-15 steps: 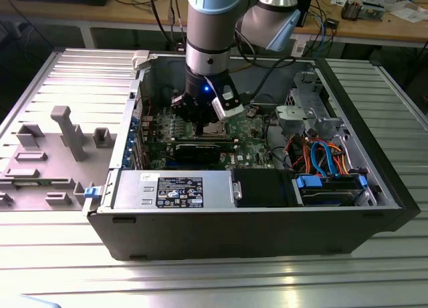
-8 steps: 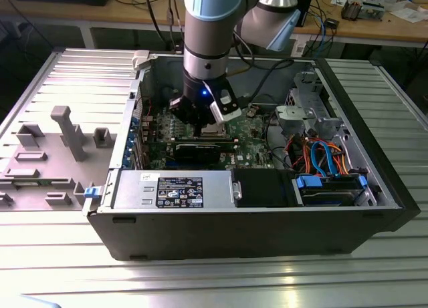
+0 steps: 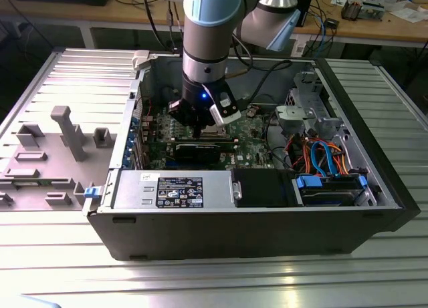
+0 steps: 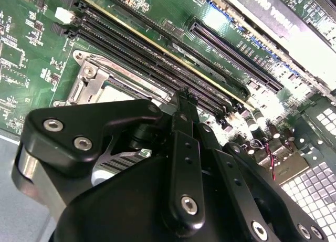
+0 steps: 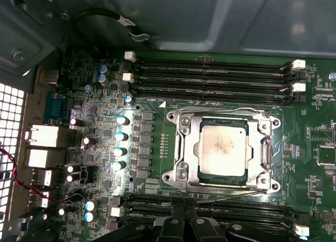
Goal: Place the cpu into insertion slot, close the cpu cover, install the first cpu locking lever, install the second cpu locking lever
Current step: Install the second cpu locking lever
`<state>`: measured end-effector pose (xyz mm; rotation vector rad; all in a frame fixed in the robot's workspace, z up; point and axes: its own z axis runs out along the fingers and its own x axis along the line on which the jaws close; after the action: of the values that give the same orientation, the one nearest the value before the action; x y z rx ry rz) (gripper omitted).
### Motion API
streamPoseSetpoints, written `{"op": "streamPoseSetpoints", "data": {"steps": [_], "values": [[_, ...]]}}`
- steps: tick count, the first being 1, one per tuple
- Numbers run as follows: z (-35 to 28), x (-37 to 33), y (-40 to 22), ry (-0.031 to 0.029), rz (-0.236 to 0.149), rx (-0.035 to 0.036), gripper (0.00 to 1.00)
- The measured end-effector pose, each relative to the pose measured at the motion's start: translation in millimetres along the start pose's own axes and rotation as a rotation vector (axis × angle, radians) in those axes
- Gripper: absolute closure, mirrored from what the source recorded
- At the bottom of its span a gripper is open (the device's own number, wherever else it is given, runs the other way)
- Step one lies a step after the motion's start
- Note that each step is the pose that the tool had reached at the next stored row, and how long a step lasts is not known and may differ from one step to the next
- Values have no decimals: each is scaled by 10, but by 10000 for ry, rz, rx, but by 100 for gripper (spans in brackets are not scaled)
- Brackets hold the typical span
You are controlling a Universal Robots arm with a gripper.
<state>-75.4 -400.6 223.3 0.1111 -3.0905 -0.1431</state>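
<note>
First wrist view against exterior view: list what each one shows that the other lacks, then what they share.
First wrist view: the cpu seated in the insertion slot, the cpu cover lying down around it, and the memory slots beside the socket.

Exterior view: the whole computer case, the robot arm reaching down into it, the power supply, the blue and orange cables and the grey fixture on the table at the exterior view's left.

Both: the green motherboard and the tool over it.

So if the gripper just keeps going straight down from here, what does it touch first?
Probably the memory slots beside the insertion slot: in the first wrist view the gripper sits over them, with the cpu seated just beyond. Depth is unclear.
</note>
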Motion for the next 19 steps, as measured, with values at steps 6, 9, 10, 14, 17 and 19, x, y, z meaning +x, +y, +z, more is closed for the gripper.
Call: {"op": "streamPoseSetpoints", "data": {"steps": [6,9,10,14,17,19], "values": [[1,0,0,0,0,0,89],[1,0,-11,-3,-3,-16,89],[0,1,-18,-3,-3,-28,89],[9,18,-39,-7,-89,-199,89],[33,44,-40,-12,-212,-397,89],[66,45,-49,-8,-212,-397,89]]}}
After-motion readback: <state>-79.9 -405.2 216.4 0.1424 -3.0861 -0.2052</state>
